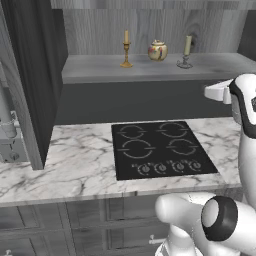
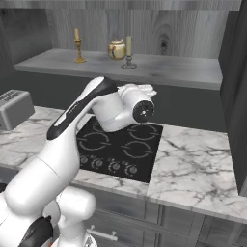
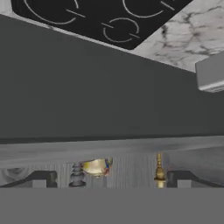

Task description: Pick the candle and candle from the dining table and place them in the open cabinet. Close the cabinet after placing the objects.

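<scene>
— On the shelf inside the open cabinet (image 1: 150,70), where do your two candles stand?

— You have the yellow taper in its gold candlestick (image 1: 126,49) (image 2: 77,47) (image 3: 159,169) toward the left and the pale-olive candle on its grey metal base (image 1: 186,52) (image 2: 128,53) (image 3: 77,174) toward the right, both upright. Between them sits the round cream-and-gold lidded jar (image 1: 157,50) (image 2: 116,49) (image 3: 97,166), apart from each in the left base view; from the right base view the olive candle stands just in front of the jar.

— And the end effector?

— Your end effector (image 3: 112,178) is spread wide, fingertips (image 3: 39,179) well apart with nothing between them. In the hand view the picture is rolled over, so the candles show near its bottom edge.

— What lies below the shelf?

— You'll see the marble table (image 1: 75,165) (image 2: 193,169) with the black cooktop (image 1: 160,148) (image 2: 120,149) (image 3: 109,17) set in it, and a grey toaster (image 2: 14,108) at the table's left end. Dark cabinet doors (image 1: 30,75) (image 2: 236,87) stand open at either side.
</scene>
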Tool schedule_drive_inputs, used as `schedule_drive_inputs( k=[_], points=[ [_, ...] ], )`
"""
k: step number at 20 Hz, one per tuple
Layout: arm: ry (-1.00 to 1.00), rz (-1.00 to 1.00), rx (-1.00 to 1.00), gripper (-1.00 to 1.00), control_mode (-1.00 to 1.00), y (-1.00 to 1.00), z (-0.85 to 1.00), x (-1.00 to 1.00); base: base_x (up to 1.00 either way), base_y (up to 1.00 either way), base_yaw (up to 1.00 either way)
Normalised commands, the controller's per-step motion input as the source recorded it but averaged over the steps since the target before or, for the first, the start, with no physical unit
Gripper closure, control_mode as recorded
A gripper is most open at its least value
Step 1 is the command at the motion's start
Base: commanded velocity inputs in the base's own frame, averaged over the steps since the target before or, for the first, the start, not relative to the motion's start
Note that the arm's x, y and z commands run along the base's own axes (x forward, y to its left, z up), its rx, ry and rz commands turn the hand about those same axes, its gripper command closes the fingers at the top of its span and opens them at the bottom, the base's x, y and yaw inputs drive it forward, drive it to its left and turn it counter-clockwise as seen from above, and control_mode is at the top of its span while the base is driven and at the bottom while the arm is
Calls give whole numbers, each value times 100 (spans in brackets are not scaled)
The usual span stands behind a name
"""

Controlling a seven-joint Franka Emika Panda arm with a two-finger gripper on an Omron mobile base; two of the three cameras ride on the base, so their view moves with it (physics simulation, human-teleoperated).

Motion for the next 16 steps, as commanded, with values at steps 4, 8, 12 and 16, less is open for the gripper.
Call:
schedule_drive_inputs(
  k=[4, 8, 12, 16],
  points=[
    [-6, -1, 9, -100, -100, -27, -7, -26, 0, 0, 0],
    [-11, 0, 12, -100, -100, -49, 0, -19, 0, 0, 0],
    [-14, 0, 12, -100, -100, -56, 0, -20, 0, 0, 0],
    [-22, 0, 8, -100, -100, -47, -1, -32, 0, 0, 0]
  ],
)
